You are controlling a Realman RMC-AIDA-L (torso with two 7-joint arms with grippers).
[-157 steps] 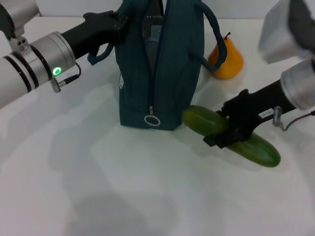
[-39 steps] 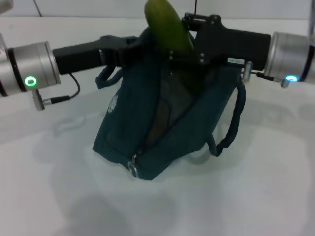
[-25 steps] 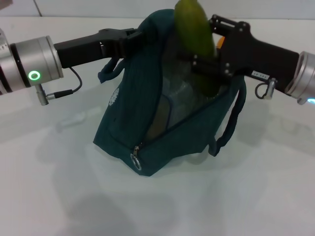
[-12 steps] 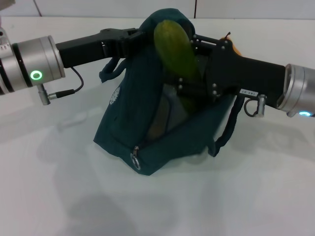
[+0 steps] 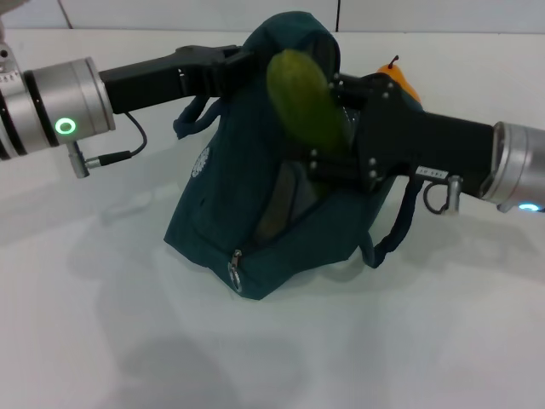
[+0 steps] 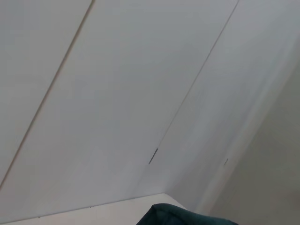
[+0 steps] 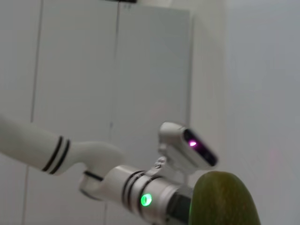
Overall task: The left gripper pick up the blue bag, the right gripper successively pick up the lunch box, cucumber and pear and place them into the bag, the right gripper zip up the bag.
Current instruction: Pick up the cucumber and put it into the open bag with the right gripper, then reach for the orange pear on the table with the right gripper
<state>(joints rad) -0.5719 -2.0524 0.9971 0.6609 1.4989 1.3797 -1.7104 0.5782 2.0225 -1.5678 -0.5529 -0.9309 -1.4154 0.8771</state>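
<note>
Teal bag held up by left gripper; right gripper grips cucumber, lower end inside bag's mouth.

My head camera looking down on the table, both wrist cameras tilted up at walls, right one sharing my left arm with the head view

Both pincers clamped, raised.

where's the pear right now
In the head view the pear sits on the table on the robot's right, mostly hidden behind the right gripper and the blue bag.
</note>
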